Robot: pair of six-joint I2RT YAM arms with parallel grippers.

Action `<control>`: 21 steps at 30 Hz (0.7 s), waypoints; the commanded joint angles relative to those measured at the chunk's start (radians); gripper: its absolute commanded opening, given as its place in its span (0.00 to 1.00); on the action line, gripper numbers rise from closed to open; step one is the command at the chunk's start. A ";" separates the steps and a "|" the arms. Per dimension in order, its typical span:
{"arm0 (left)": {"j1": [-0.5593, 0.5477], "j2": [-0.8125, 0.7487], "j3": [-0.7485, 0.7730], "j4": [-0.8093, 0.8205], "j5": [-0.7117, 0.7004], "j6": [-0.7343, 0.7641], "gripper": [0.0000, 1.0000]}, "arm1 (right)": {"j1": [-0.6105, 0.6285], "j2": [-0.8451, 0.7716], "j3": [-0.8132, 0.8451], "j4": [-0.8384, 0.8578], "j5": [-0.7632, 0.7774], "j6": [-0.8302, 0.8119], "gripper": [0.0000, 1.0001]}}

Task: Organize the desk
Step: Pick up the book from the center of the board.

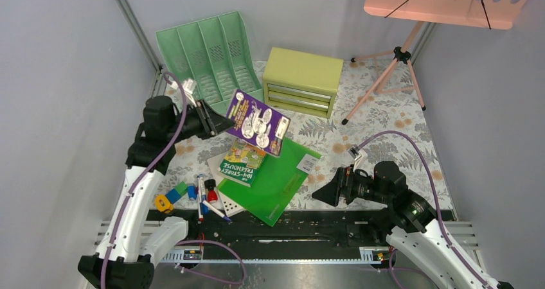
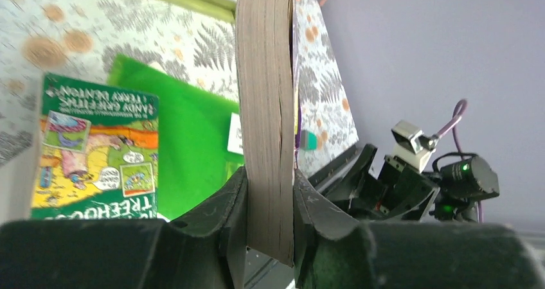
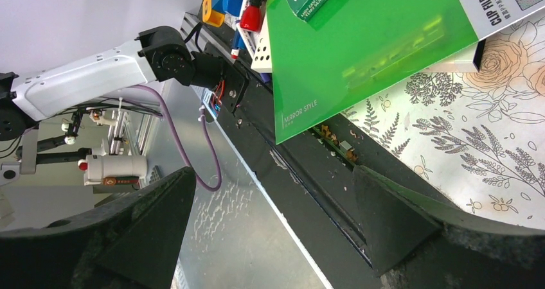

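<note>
The desk [image 1: 385,128] has a pale fern-and-flower covering. My left gripper [image 1: 215,123] is shut on a purple book [image 1: 257,122] and holds it in the air over the desk's middle left. In the left wrist view the book's page edge [image 2: 265,109] stands upright, clamped between the jaws of that gripper [image 2: 270,205]. Below it lies a green-covered treehouse book [image 1: 243,162] on a green clip file [image 1: 276,176]. My right gripper [image 1: 321,196] hovers open and empty by the file's right corner near the front edge. The right wrist view shows that gripper [image 3: 273,218] and the file [image 3: 360,51].
A green slotted file tray [image 1: 205,51] leans at the back left beside a yellow-green drawer chest [image 1: 302,80]. A pink stand [image 1: 398,64] rises at the back right. Markers, coloured blocks [image 1: 177,192] and a white pad [image 1: 228,202] lie at the front left.
</note>
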 commanded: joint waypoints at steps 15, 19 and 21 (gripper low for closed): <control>0.140 0.067 0.456 -0.212 -0.354 0.235 0.00 | -0.001 -0.047 -0.044 0.021 0.030 0.037 0.99; 0.140 0.087 0.520 -0.263 -0.457 0.290 0.00 | 0.000 -0.048 -0.044 0.010 0.039 0.038 0.99; 0.140 0.101 0.554 -0.287 -0.504 0.308 0.00 | -0.001 -0.047 -0.042 0.005 0.042 0.037 1.00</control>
